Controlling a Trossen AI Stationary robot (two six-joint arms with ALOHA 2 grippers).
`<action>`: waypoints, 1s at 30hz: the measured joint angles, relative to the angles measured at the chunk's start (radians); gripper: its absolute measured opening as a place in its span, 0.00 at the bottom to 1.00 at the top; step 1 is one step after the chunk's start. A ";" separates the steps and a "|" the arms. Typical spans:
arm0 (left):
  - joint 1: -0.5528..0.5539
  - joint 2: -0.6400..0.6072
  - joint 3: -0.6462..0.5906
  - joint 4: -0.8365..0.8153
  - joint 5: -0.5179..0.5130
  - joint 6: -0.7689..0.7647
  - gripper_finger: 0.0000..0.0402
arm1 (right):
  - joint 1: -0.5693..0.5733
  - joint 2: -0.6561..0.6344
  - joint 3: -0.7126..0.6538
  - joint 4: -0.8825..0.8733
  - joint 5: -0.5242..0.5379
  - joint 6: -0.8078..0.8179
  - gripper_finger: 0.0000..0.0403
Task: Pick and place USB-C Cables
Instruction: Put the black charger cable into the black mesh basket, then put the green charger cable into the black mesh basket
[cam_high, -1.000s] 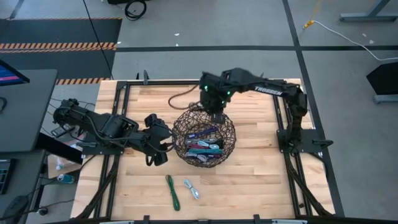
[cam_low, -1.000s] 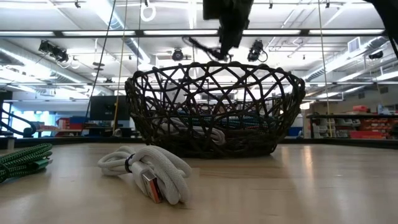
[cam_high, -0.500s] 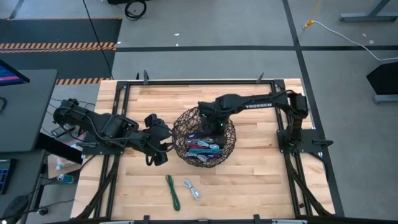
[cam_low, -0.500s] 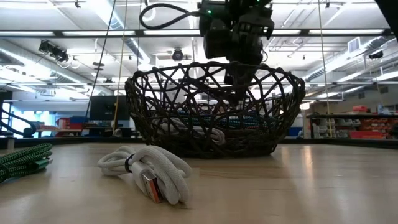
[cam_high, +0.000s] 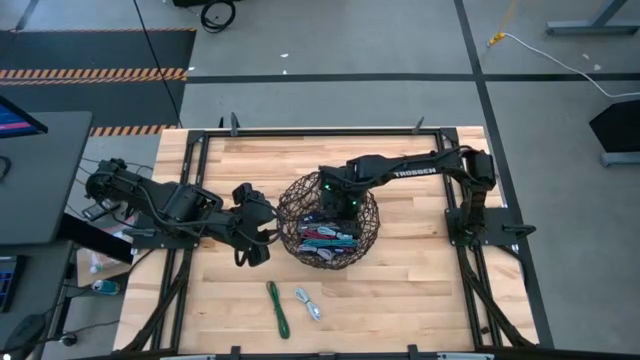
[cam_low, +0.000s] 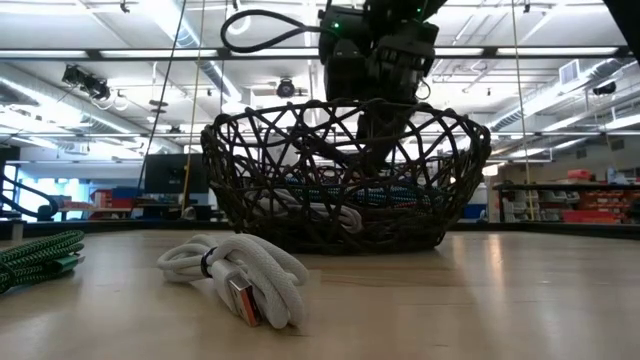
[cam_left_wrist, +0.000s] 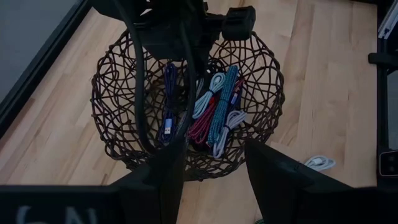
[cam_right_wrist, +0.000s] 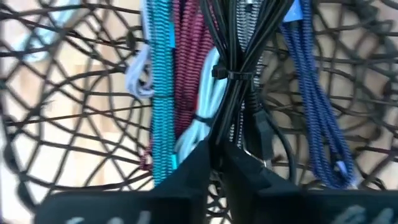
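- Cables first: most of the USB-C Cables lie bundled inside the wicker basket, teal, magenta, purple and pale ones lying side by side on its floor.
- From the right wrist view I read a black cable, tied at its middle, between the two dark fingers of my right tool, and that tool is starting to open on it.
- The right tool sits low inside the basket, toward the far-edge side of its bowl; I judge it is down there so the black bundle drops among the others rather than snagging on the open weave.
- In the low view the right tool reaches below the basket rim.
- Two cables are not yet in: a green cable and a white cable lie side by side on the bench, near its front edge, well apart from the basket.
- The low view shows the white cable coiled with its plug toward the camera, the green cable beside it.
- My left tool waits just beside the basket on the left-edge side, fingers spread and holding nothing, its camera looking into the bowl.
- My judgement: letting go comes now, then the two loose bundles.
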 joint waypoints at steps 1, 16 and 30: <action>0.000 0.000 0.000 0.000 0.000 0.000 0.43 | 0.003 0.000 0.000 0.000 0.017 0.004 0.13; 0.000 0.000 0.000 -0.001 0.000 -0.002 0.43 | 0.018 0.000 0.144 -0.073 0.092 0.069 0.25; -0.006 0.000 0.000 -0.004 0.000 -0.086 0.43 | -0.006 -0.001 0.841 -0.552 0.471 0.023 0.25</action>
